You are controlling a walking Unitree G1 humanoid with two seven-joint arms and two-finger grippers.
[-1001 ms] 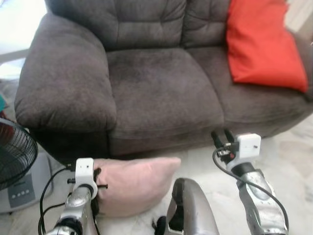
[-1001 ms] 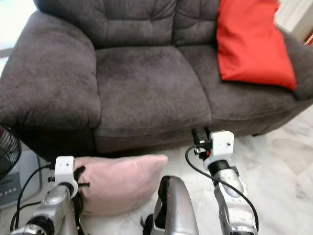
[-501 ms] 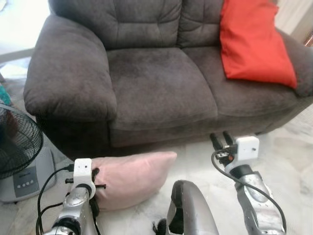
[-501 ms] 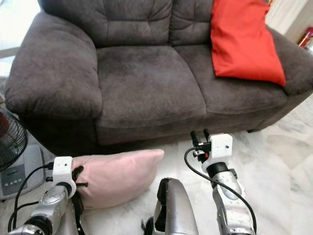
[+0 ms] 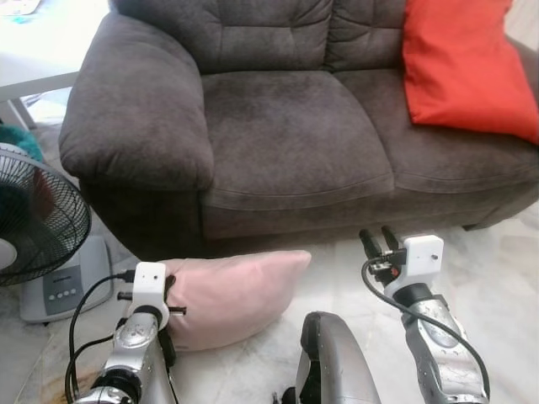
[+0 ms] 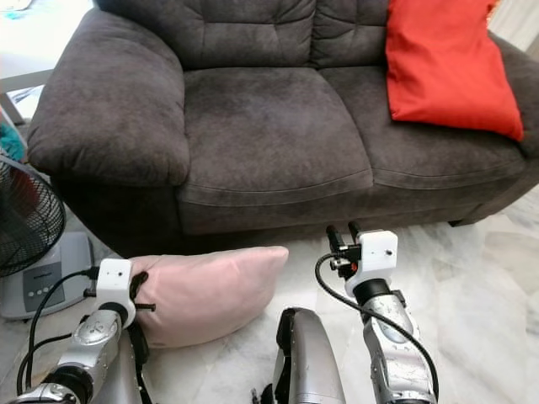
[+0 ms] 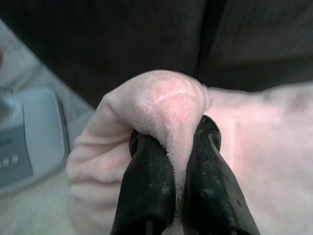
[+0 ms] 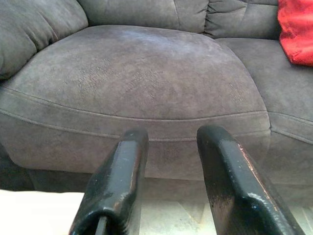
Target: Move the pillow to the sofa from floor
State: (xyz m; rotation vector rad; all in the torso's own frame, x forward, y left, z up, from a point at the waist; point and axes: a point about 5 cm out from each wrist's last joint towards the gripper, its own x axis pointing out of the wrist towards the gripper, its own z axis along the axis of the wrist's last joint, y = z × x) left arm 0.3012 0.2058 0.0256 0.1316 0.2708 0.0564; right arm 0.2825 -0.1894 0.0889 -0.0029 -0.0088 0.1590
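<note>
Pillow [image 5: 232, 295] still pinched by left tool [image 7: 173, 161], camera shifted

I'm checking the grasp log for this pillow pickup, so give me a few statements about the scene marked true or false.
1. The left gripper is pinching a corner of the pink pillow. True.
2. The right gripper is clamped on the red cushion. False: its fingers are open and hold nothing, pointing toward the sofa seat.
3. The pink pillow lies on the sofa seat. False: it is low in front of the sofa base, by the floor.
4. A red cushion rests on the sofa's right side. True.
5. A fan stands left of the sofa. True.
</note>
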